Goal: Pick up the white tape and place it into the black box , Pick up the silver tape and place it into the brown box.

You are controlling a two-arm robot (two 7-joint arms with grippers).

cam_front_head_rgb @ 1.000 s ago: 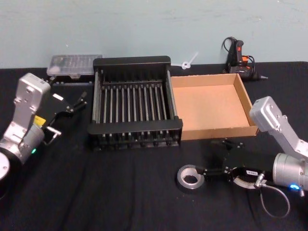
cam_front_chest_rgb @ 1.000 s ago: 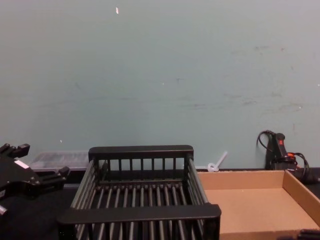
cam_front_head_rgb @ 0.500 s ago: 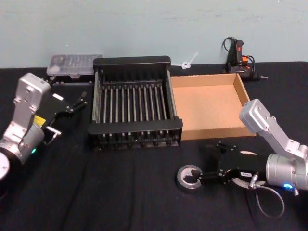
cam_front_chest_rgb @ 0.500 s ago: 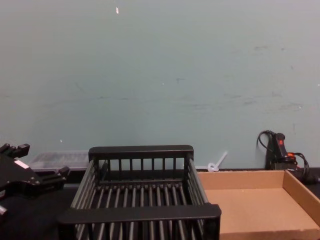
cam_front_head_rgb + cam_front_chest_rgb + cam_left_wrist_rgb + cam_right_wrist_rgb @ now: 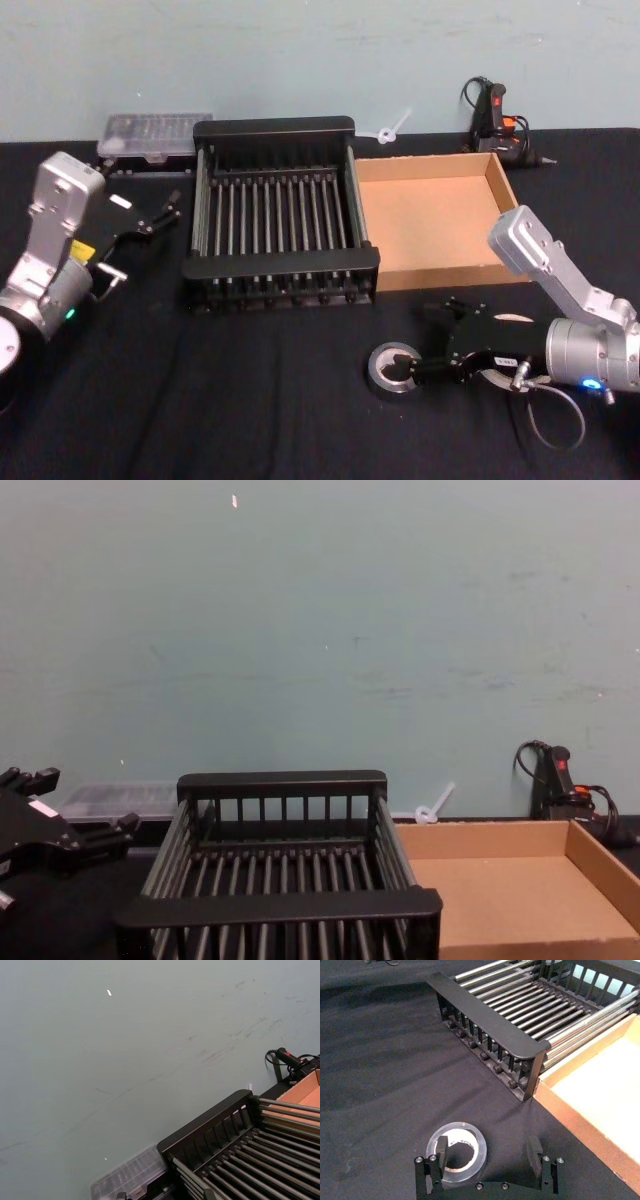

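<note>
My right gripper [image 5: 432, 352] reaches low over the black cloth [image 5: 250, 400] from the near right, forearm slanting down from a silver elbow block, and its two black fingers are spread apart: in the right wrist view one finger [image 5: 441, 1152] dips inside the hole of the silver tape [image 5: 457, 1152] while the other stands outside the roll, off to its side, so nothing is pinched. A second ago that wrist sat farther right and the fingertips were only near the roll's right edge; since then I have slid left so the roll is reached further. The silver tape [image 5: 393, 368] itself lies flat on the cloth where it was, near of the boxes and in front of the seam between them. It is a small dull grey ring with a pale inner core and a smooth, faintly shiny top face. The black box [image 5: 275, 215] is a hard plastic crate with slatted walls, thick rim bars and a floor of parallel rods; touching its right side is the brown box [image 5: 440, 220], a shallow tan cardboard tray with low walls. My left gripper [image 5: 150, 215] hangs at the far left beside the crate, fingers parted, unchanged.
</note>
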